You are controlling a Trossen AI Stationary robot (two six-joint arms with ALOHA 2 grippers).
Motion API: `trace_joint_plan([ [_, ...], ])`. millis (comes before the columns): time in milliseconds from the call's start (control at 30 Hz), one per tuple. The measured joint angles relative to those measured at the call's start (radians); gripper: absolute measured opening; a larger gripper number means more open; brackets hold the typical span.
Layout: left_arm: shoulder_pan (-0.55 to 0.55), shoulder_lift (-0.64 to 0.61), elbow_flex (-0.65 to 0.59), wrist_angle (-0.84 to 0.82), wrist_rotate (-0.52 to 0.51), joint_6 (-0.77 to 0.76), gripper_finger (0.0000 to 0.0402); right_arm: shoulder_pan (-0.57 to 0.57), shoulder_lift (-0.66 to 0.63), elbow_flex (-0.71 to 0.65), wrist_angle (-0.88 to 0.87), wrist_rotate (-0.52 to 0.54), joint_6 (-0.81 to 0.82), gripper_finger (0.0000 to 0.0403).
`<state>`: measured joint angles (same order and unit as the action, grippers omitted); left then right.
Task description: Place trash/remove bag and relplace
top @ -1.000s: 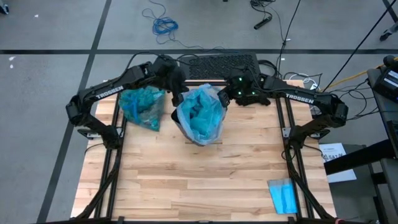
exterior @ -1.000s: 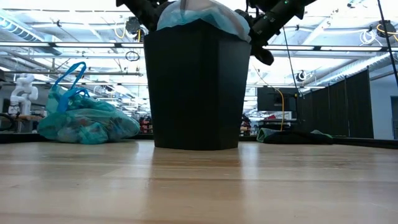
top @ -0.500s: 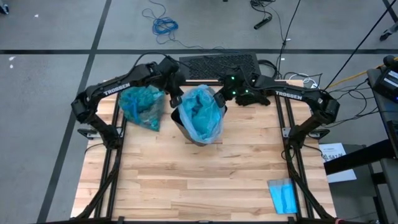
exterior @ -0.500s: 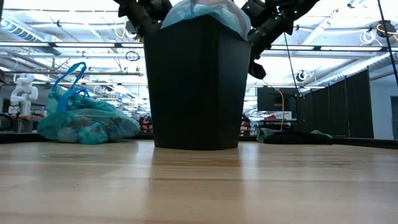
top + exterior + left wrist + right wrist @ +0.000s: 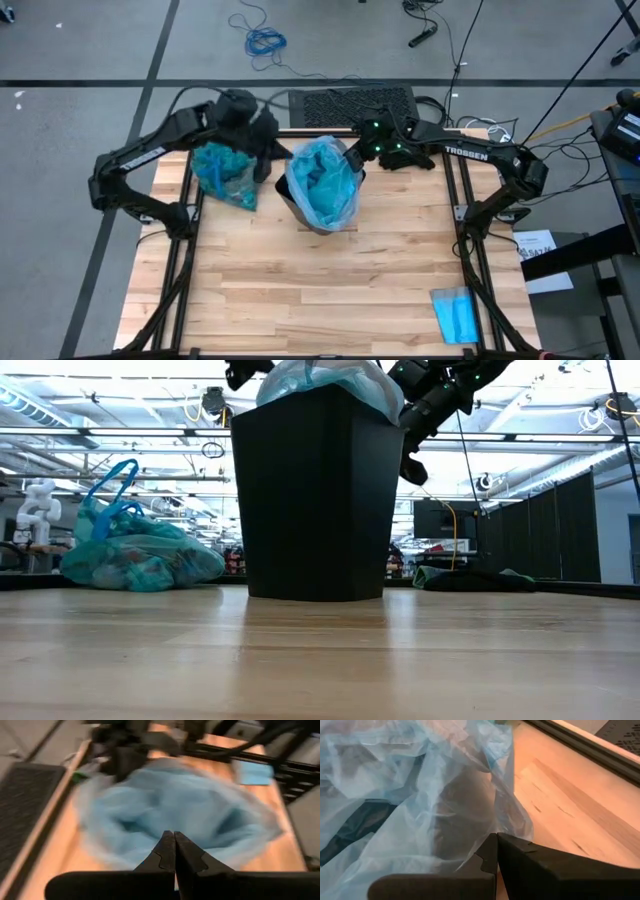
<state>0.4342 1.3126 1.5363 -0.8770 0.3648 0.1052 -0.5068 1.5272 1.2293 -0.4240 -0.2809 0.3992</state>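
The full teal-green bag [image 5: 226, 172] lies out, left of the black bin [image 5: 314, 495]. The sky-blue liner [image 5: 322, 182] drapes it; both hands, left hand [image 5: 174, 851] and right hand [image 5: 496, 851], are pinched together, empty, so seating its rim seems left.

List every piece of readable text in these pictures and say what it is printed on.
"TROSSEN": white lettering on the right arm.
White lettering on the left arm: "TROSSEN".
Print on the white sheet beside the table: too small to read.
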Motion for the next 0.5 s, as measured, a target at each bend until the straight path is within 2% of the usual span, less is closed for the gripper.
trace_joint_plan([
  [100, -0.079, 0.005, 0.007, 0.003, -0.004, -0.021, 0.0, 0.0, 0.0, 0.0, 0.0, -0.009, 0.0, 0.0],
  [233, -0.158, 0.04, 0.007, -0.029, -0.104, -0.021, 0.0, 0.0, 0.0, 0.0, 0.001, -0.01, 0.0, 0.0],
  [500, -0.188, 0.092, 0.008, -0.266, -0.273, -0.028, 0.0, 0.005, 0.0, 0.0, -0.002, -0.011, 0.0, 0.0],
])
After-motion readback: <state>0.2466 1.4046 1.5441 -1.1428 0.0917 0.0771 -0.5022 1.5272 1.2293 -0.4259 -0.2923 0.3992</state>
